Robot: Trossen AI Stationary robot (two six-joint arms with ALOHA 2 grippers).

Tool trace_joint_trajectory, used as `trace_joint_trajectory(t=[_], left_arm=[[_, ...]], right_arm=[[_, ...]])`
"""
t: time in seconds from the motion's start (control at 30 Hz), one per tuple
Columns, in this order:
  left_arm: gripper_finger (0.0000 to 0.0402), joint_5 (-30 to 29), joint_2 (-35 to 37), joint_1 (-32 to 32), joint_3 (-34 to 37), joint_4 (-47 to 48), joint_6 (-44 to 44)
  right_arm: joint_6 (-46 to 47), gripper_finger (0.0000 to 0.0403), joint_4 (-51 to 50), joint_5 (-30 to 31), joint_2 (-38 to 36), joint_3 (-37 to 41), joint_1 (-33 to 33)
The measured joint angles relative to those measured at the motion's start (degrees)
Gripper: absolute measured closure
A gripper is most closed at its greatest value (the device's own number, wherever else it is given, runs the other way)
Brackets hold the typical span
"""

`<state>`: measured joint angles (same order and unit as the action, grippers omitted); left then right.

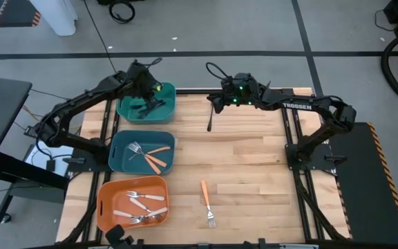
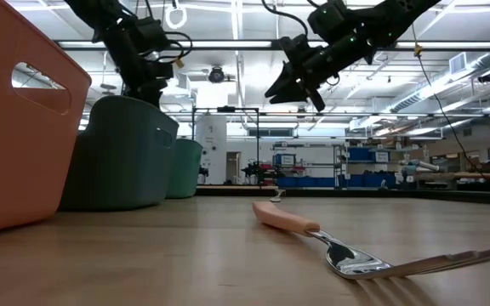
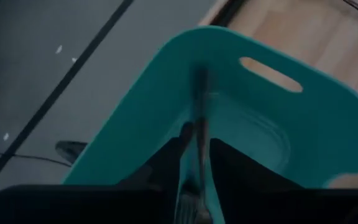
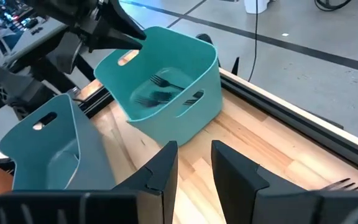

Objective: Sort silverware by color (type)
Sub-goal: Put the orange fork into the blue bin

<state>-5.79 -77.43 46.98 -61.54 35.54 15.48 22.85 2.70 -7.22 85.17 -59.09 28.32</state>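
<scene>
My left gripper point(image 1: 146, 91) hangs over the far teal bin point(image 1: 164, 114), its fingers apart. A dark, blurred utensil point(image 3: 200, 118) stands between them, pointing into the bin point(image 3: 260, 143). Black forks point(image 4: 160, 87) lie on the bin's floor. My right gripper point(image 1: 216, 104) hovers open and bare just right of that bin, above the table. Below it a black utensil point(image 1: 210, 121) lies on the wood. An orange-handled fork point(image 1: 206, 202) lies near the front edge, also in the low view point(image 2: 313, 234). My left gripper has the dark utensil point(image 3: 199, 146) between its parted fingers, lengthwise, above the teal bin. The utensil is blurred, and I cannot tell whether the fingers touch it.
A darker teal bin point(image 1: 119, 162) in the middle left holds a silver fork and orange-handled pieces. An orange bin point(image 1: 109, 207) at the front left holds cream-handled pieces. The wooden table top point(image 1: 254, 166) lies bare at right.
</scene>
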Motion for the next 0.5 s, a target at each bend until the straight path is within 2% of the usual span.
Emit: trace_joint_trajectory(t=[0.13,0.23,0.4,0.5], left_arm=[[0.0295,-0.3,0.5,0.1,0.0,-0.4,-7.8],[0.0296,1.1,1.3,0.0,-2.7,0.5,-15.1],[0.0296,11.2,2.2,-0.7,-10.8,0.9,-20.8],[0.0296,15.9,2.4,-2.5,-16.5,1.5,-20.8]], right_arm=[[0.8,0.0298,0.0,0.3,0.0,0.0,0.4],[4.5,0.0298,-1.0,3.5,0.4,0.0,0.3],[11.2,0.0298,-2.6,5.7,4.4,0.0,0.5],[15.1,0.0298,-2.5,0.8,7.6,0.0,0.5]])
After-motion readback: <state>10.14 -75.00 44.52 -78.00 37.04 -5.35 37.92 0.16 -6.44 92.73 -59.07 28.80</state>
